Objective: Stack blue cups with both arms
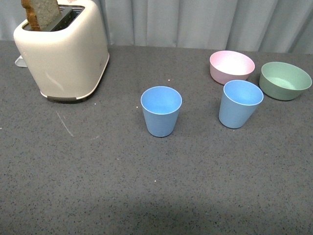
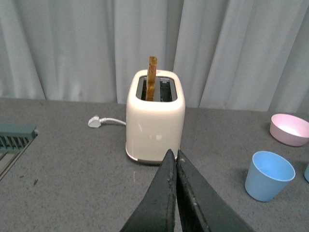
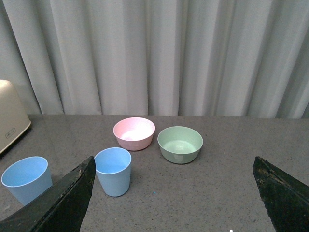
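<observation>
Nearest on the grey speckled worktop (image 1: pixel 98 186): left blue cup (image 1: pixel 161 111), upright, mouth up, roughly central, touched by nothing. Far left, cream toaster (image 1: pixel 63 54) with a bread slice (image 1: pixel 41 13) standing in its slot, well apart from both cups and seemingly no part of the job. Right of centre, right blue cup (image 1: pixel 239 105), also upright and open-mouthed, just nearer than the pink bowl (image 1: pixel 231 66), with the green bowl (image 1: pixel 285 81) beside it at far right; touching the pink bowl or not, hard to tell. Cups well apart, one toward each arm, probably for a grasp by the arm on each side; tapered walls likely to let one nest inside the other. Stacking not yet begun. Left tool (image 2: pixel 173 153): fingers pressed together, empty, above the worktop, pointed at the toaster. Right tool (image 3: pixel 174 159): fingers spread wide, empty, right blue cup and both bowls framed ahead between them.
</observation>
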You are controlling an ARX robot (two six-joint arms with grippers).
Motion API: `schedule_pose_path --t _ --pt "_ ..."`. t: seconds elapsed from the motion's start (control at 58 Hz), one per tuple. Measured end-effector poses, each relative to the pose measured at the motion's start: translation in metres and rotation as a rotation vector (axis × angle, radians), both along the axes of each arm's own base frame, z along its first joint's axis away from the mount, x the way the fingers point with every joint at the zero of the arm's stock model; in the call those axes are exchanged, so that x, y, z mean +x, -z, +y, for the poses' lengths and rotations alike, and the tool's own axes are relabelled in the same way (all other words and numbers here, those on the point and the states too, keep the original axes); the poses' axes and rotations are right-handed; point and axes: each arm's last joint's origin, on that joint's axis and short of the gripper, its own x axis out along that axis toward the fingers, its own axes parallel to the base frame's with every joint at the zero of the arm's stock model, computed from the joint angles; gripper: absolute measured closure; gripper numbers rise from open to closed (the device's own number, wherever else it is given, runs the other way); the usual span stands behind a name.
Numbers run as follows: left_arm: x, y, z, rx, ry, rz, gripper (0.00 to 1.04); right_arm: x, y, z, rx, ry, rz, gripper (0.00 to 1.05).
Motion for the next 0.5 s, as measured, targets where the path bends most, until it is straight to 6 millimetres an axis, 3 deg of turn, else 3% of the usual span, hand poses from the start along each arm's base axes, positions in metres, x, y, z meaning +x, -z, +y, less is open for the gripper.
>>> schedule_pose_path --t 0.103,0.5 --pt "0.0000 0.0002 0.0000 -0.001 0.000 0.002 0.99 0.0000 0.0000 0.0000 0.000 0.000 0.000 0.10" --pt "-0.0001 0.0001 0.0000 0.000 0.000 0.000 0.25 0.0000 0.0000 0.0000 0.000 0.000 0.000 0.10"
